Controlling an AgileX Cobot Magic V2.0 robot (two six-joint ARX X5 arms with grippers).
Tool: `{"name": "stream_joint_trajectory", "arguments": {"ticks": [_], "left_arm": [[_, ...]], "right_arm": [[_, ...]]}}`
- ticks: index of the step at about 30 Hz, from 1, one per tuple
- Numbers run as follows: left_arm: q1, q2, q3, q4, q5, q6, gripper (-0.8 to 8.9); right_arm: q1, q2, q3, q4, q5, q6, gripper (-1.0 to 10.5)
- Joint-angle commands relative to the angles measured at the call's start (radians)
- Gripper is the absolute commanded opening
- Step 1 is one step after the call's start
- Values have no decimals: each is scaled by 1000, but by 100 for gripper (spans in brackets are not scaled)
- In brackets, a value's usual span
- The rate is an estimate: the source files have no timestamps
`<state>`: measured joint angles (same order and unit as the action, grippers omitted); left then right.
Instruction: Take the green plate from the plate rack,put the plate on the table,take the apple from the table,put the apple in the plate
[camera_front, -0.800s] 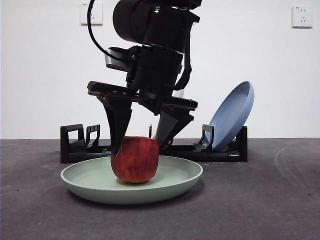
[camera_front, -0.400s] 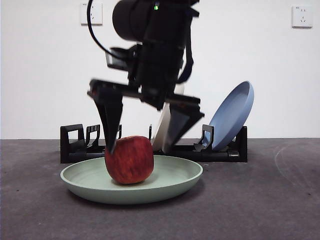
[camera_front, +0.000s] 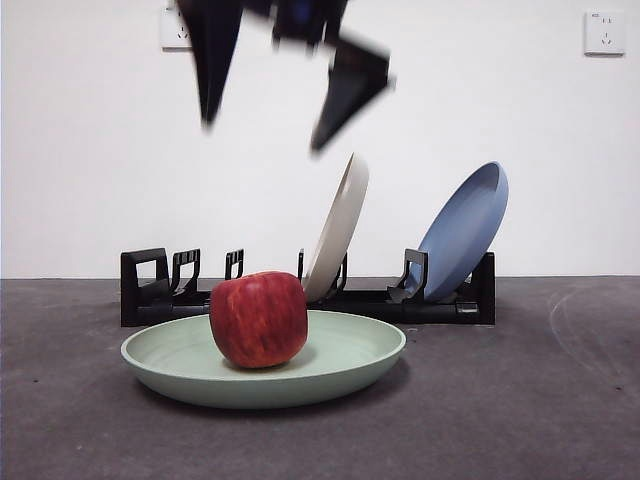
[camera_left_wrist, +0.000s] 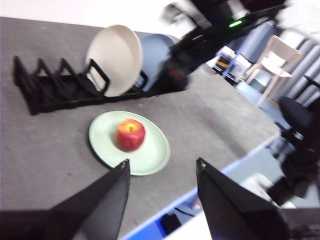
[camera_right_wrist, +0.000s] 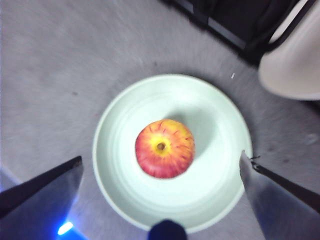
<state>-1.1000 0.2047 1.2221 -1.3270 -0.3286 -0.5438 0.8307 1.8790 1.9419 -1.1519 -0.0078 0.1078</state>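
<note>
The flat, dark grey, speckled table (camera_front: 560, 400) carries the long, low black plastic plate rack (camera_front: 160, 290) behind the wide, pale mint-green plate (camera_front: 350, 365), which lies flat in front of it. The deep red apple (camera_front: 258, 318) sits upright inside that plate, so I judge the task complete. My right gripper (camera_front: 265, 125) hangs high above the apple, jaws spread wide, empty. My left gripper (camera_left_wrist: 160, 170) waits well apart, open, holding nothing.

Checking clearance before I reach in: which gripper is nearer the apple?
The right gripper, open, directly above the apple on the green plate. The left gripper, also open, is off to the side beyond the table edge.
</note>
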Motion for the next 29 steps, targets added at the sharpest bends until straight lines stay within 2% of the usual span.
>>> {"name": "stream_joint_trajectory", "arguments": {"ticks": [1, 7, 10, 17, 29], "left_arm": [[-1, 9, -5, 6, -40, -6, 221], [-8, 55, -5, 16, -74, -2, 221], [-8, 98, -5, 27, -78, 0, 221], [-15, 246, -5, 106, -80, 71, 221], [-53, 528, -5, 299, 26, 150, 221]], "right_arm": [[1, -60, 37, -69, -2, -53, 563], [1, -216, 34, -222, 1, -76, 563], [1, -306, 15, -227, -3, -84, 563], [1, -513, -38, -227, -3, -70, 563], [1, -889, -388, -226, 1, 6, 563]]}}
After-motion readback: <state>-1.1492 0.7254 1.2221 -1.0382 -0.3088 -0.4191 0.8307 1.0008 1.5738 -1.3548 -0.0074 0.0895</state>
